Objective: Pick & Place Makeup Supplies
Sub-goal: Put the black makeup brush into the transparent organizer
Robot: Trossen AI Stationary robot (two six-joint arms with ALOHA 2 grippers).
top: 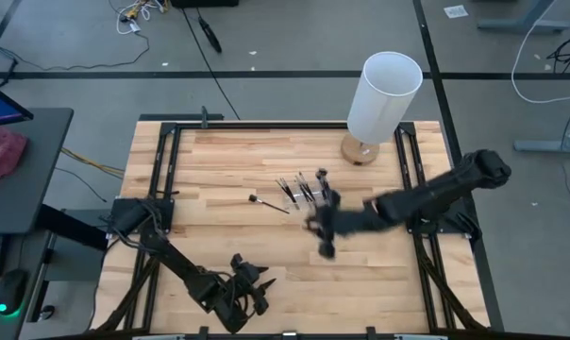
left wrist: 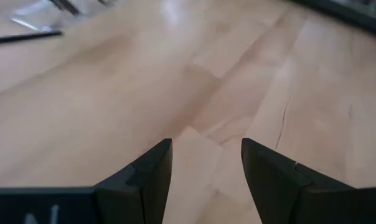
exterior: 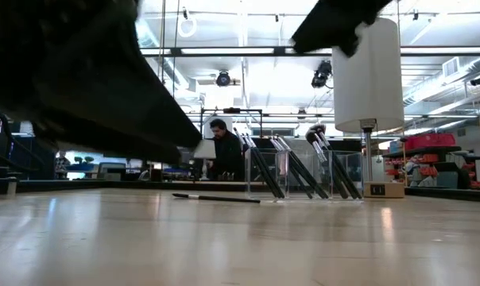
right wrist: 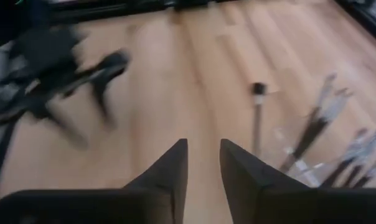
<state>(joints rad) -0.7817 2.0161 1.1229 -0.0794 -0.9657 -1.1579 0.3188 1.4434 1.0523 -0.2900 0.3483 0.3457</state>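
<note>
Right tool (top: pixel 325 247) hovering over mid-surface (top: pixel 219 161), just beside the brushes (top: pixel 304 189), fingers (right wrist: pixel 169 171) parted by a narrow gap, holding nothing. Left tool (top: pixel 252 288) moving near the near edge, fingers (left wrist: pixel 147 174) spread, empty. Most brushes standing tilted in the clear holder (exterior: pixel 265 173); one brush (exterior: pixel 216 198) lying flat beside it. No readable writing.

Lighting was bright and even, coming from ceiling fixtures seen in the low view. Pale glare streaked the table (exterior: pixel 303 238) there and toward 12 o'clock in the left wrist view. Shadows stayed soft. Motion blur smeared the right gripper (top: pixel 325 247) from above and the whole right wrist view. A dark, unfocused arm (exterior: pixel 81 79) blocked the low view's 10 o'clock corner.
</note>
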